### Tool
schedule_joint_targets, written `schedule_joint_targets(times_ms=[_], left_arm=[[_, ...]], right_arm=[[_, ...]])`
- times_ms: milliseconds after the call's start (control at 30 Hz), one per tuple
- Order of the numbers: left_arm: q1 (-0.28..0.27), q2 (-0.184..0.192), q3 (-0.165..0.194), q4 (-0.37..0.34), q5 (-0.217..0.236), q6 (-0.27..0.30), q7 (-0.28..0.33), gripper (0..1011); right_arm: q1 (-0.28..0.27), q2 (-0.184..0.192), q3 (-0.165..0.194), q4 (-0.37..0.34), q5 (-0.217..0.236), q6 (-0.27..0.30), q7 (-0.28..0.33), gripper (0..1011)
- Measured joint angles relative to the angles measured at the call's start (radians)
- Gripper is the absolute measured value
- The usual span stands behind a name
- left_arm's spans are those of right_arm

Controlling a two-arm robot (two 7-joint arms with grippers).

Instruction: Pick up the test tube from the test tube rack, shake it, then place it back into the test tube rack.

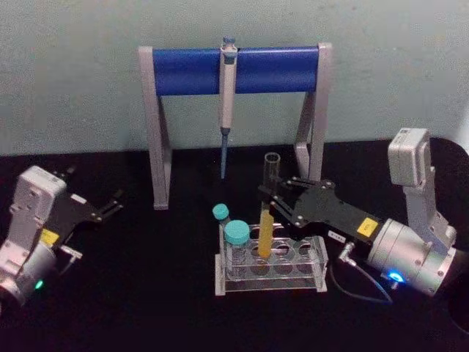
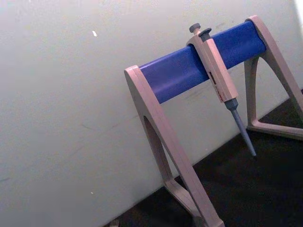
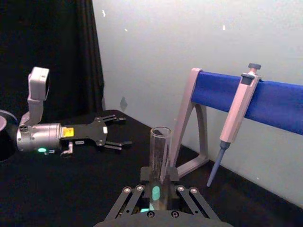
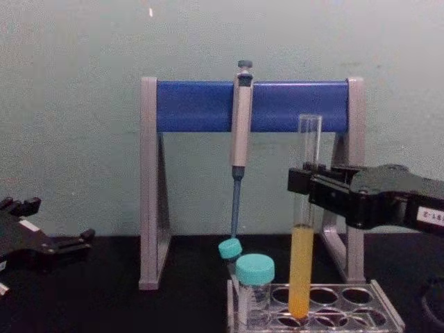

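Note:
The test tube (image 1: 270,192) stands upright, its yellow lower part (image 4: 300,267) held just above the clear test tube rack (image 1: 271,283). My right gripper (image 1: 270,200) comes in from the right and is shut on the tube's clear middle, above the liquid. In the right wrist view the tube's open top (image 3: 161,146) rises between the fingers (image 3: 142,189). The chest view has the right gripper (image 4: 305,182) holding the tube at about half its height. My left gripper (image 1: 113,204) is open and idle above the table at the far left.
Two teal-capped vials (image 1: 237,233) sit at the rack's left end, close beside the tube. Behind the rack, the grey-and-blue pipette stand (image 1: 190,71) carries a hanging pipette (image 1: 228,88), whose tip points down behind the vials. The table (image 1: 146,293) is black.

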Motion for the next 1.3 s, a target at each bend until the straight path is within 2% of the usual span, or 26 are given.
schedule_joint_targets(times_ms=[600,1300], left_arm=[[0.0,0.0,0.0,0.0,0.0,0.0,0.0,1001],[0.0,0.0,0.0,0.0,0.0,0.0,0.0,1001]], right_arm=[[0.033,-0.027,-0.024,0.069,-0.019,-0.011,0.012,229],[0.046,-0.057,-0.046,0.139,-0.037,-0.012,0.02,229]])
